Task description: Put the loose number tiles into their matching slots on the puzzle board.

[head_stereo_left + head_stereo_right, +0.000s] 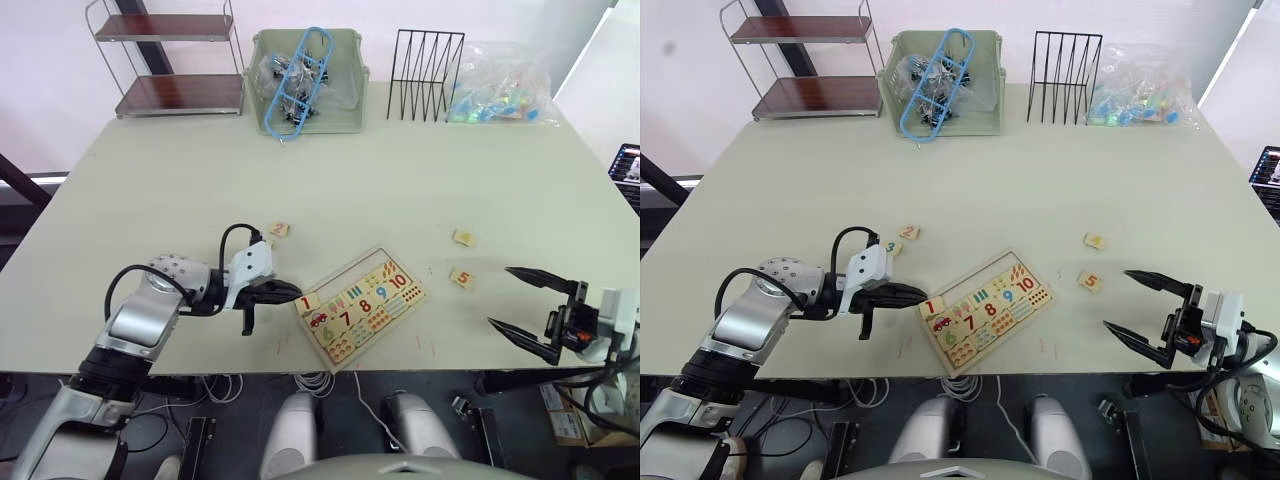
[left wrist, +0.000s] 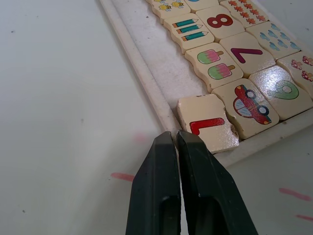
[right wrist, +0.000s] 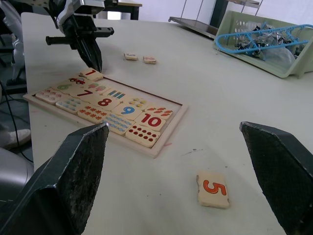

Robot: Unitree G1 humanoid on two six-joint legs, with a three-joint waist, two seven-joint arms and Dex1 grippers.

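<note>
At table's near edge, flat light-wood puzzle board (image 1: 362,308) lies skewed; row of bare slots (image 2: 161,61) along its long edge plainly visible in head views. Tile with red 1 (image 2: 208,122) sits in board's end corner, seemingly tilted on rim, not flat. Left gripper (image 2: 177,139) clenched, empty, tips touching that tile's edge. Right gripper (image 1: 520,299) spread wide, empty, near table's right near corner. Orange 5 tile (image 1: 461,277) and another tile (image 1: 463,237), digit unreadable, lie loose between board and right edge. Tile 2 (image 1: 279,229) and partly hidden tile (image 1: 894,247) sit behind left gripper. Green basket (image 1: 306,78), black wire rack (image 1: 425,60), clear bag (image 1: 500,85) line far edge.
</note>
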